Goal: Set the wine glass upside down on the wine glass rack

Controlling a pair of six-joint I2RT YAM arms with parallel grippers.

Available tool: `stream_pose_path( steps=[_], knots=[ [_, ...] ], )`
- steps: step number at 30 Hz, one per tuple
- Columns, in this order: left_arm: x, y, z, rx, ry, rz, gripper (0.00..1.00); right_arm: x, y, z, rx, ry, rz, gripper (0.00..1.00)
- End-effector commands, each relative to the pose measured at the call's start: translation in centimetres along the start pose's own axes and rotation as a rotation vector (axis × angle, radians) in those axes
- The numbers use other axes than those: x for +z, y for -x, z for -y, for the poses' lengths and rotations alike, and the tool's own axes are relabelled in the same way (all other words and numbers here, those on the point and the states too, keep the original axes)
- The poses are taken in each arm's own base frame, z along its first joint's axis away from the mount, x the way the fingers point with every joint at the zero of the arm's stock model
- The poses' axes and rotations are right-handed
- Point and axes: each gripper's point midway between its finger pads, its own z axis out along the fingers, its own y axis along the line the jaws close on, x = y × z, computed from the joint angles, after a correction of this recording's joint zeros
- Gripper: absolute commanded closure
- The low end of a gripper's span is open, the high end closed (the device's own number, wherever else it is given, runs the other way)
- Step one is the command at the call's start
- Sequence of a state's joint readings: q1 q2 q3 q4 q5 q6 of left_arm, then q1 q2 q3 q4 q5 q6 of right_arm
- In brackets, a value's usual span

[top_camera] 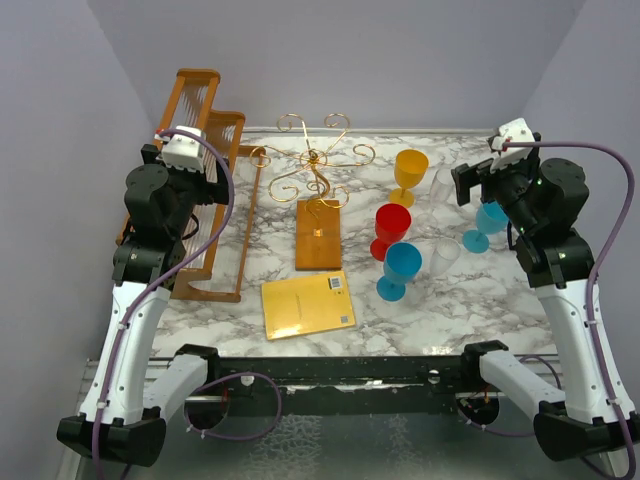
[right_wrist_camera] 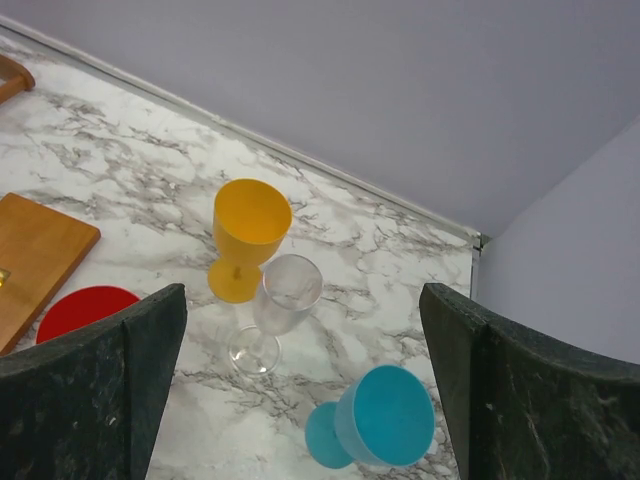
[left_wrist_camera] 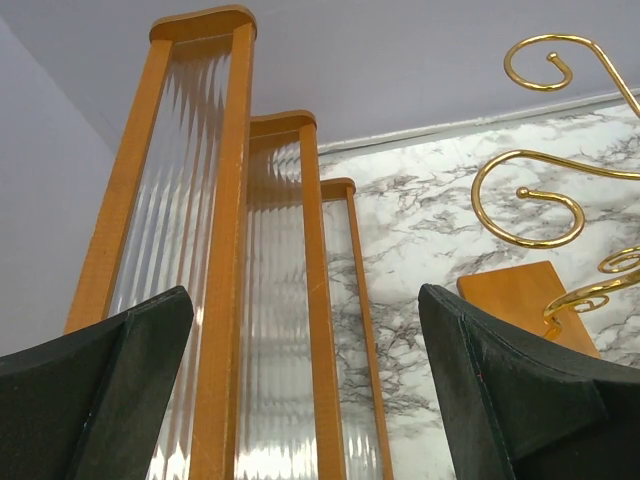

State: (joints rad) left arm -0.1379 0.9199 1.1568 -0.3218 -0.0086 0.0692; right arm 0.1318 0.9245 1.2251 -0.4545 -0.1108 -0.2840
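The gold wire wine glass rack (top_camera: 318, 165) stands on its brown wooden base (top_camera: 320, 238) at the table's middle back; its curls (left_wrist_camera: 530, 200) show in the left wrist view. To its right stand upright wine glasses: yellow (top_camera: 409, 175), red (top_camera: 391, 230), blue (top_camera: 401, 270), two clear ones (top_camera: 443, 255) and another blue one (top_camera: 487, 222). My right gripper (top_camera: 465, 183) is open and empty, raised above them; between its fingers I see a clear glass (right_wrist_camera: 280, 300), the yellow glass (right_wrist_camera: 248, 235) and a blue glass (right_wrist_camera: 385, 415). My left gripper (top_camera: 210, 172) is open and empty, raised by the wooden frame.
A large wooden three-tier frame with clear rods (top_camera: 190, 100) stands at the back left and fills the left wrist view (left_wrist_camera: 230, 250). A flat yellow card (top_camera: 308, 305) lies in front of the rack's base. Grey walls close in the table's back and sides.
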Motion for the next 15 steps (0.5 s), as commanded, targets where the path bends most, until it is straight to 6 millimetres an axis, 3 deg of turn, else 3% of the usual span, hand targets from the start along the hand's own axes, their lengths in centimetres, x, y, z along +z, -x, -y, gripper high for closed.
stream_pose_path(
  steps=[1, 15],
  knots=[
    [0.06, 1.16, 0.5, -0.017, -0.035, 0.046, 0.01, 0.53, 0.36, -0.34, -0.004, 0.014, 0.026, 0.0],
    [-0.62, 2.06, 0.11, -0.024, -0.026, 0.062, 0.01, 0.43, -0.02, 0.22, -0.008, -0.021, 0.014, 0.0]
  ],
)
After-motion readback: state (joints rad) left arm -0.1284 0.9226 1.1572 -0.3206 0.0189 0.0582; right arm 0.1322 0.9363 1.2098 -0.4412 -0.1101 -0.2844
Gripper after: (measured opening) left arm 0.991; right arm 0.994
